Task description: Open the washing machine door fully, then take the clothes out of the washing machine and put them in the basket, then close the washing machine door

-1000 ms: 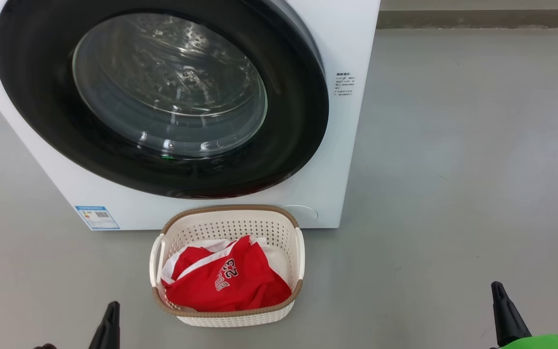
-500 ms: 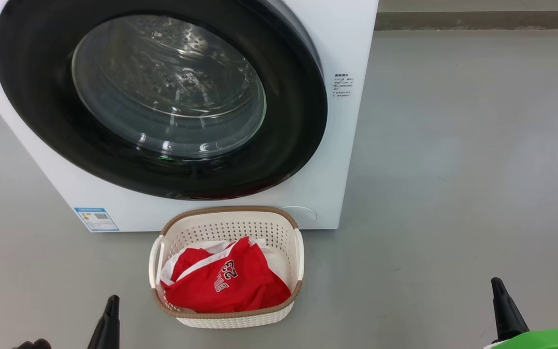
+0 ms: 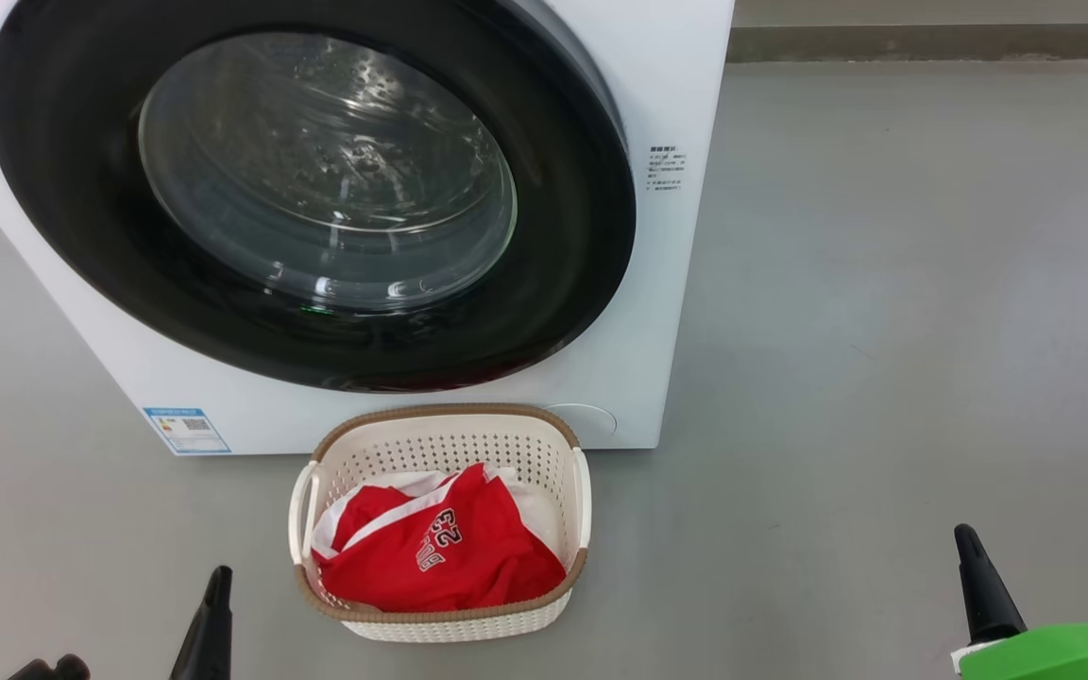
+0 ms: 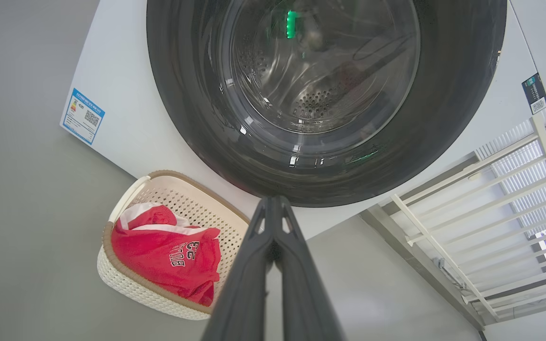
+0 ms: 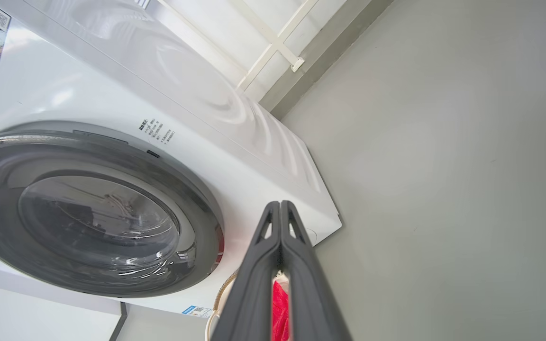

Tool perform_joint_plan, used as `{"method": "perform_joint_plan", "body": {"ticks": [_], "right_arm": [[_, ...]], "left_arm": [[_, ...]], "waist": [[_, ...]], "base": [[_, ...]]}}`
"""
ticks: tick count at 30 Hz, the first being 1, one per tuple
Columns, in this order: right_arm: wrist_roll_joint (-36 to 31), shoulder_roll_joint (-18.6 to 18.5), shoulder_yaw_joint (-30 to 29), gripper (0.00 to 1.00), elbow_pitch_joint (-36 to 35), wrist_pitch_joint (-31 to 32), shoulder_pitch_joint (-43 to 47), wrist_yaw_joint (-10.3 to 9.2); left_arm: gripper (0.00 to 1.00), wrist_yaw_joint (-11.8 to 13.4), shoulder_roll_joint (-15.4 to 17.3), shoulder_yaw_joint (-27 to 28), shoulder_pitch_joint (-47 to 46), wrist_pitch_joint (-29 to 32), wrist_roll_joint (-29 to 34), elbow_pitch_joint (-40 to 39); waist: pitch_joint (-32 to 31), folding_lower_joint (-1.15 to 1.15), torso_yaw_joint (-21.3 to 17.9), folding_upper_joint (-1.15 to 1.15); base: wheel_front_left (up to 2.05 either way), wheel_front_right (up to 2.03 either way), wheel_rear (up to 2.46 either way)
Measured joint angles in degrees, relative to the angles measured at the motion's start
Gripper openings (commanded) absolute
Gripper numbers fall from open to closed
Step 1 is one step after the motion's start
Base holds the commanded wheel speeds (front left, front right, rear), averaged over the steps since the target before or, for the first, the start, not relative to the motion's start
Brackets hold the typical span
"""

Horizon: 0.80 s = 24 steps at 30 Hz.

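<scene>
Left gripper and right gripper: both pressed together, empty. If unlatched, we fear the washing machine door reopens.

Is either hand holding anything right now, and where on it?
Nothing. The left hand and right hand are shut, empty; the clothes lie in the basket.

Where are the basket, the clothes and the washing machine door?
the basket (image 3: 445, 410), head view, far brown rim.
the clothes (image 3: 468, 576), head view, red fabric.
the washing machine door (image 3: 572, 227), head view, black rim's right side.
</scene>
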Motion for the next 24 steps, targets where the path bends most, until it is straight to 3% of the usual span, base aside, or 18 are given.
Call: {"method": "perform_joint_plan", "body": {"ticks": [24], "right_arm": [[12.7,-0.1,0.1,0.0,-0.9,3.7,-2.0,0.0]], "left_arm": [[0.0,0.0,-0.8,0.5,-1.4,3.8,-14.0,0.4]], "waist": [[-0.3,0.0,-0.3,0.0]], "base": [[0.0,0.0,0.0]]}}
